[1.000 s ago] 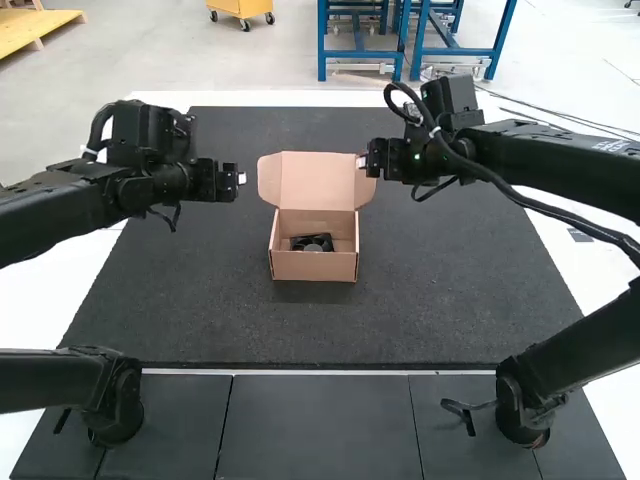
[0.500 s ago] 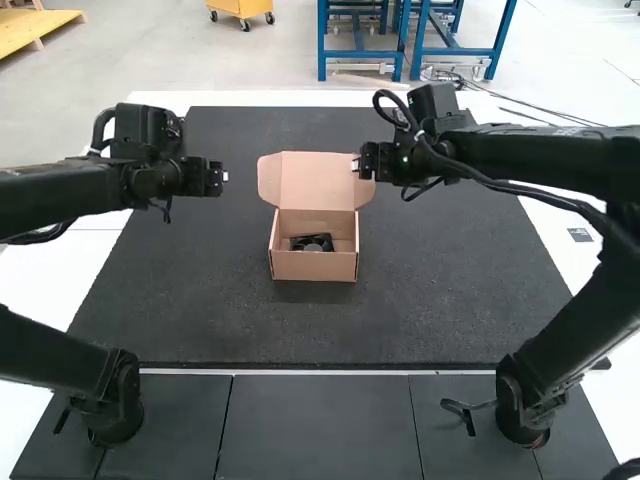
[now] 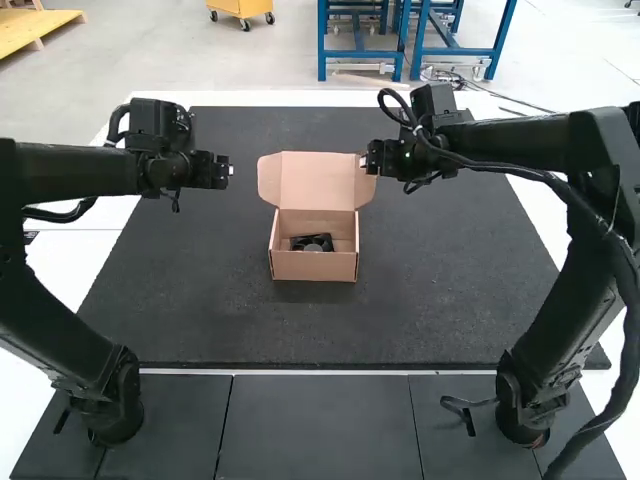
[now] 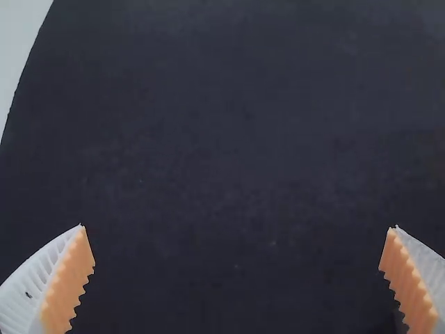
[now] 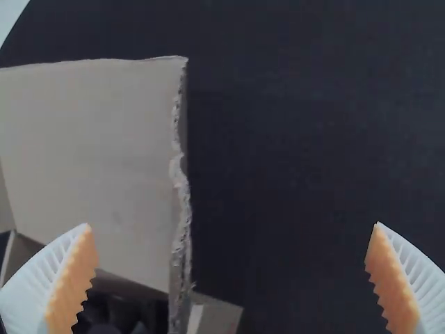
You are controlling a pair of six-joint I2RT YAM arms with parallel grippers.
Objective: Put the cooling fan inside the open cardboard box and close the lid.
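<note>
2 splayed pincers (image 3: 228,172) (image 3: 366,159) flanking upright lid (image 3: 310,181)

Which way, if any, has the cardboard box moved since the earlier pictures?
No. The cardboard box sits at the same spot on the black mat, with the fan inside it.

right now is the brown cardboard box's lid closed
No, the cardboard lid stands upright at the back of the open brown cardboard box, and the black cooling fan shows inside.

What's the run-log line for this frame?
cooling fan: inside cardboard box | lid: open, upright | left gripper: open, apart from lid | right gripper: open, at lid's right edge
</note>
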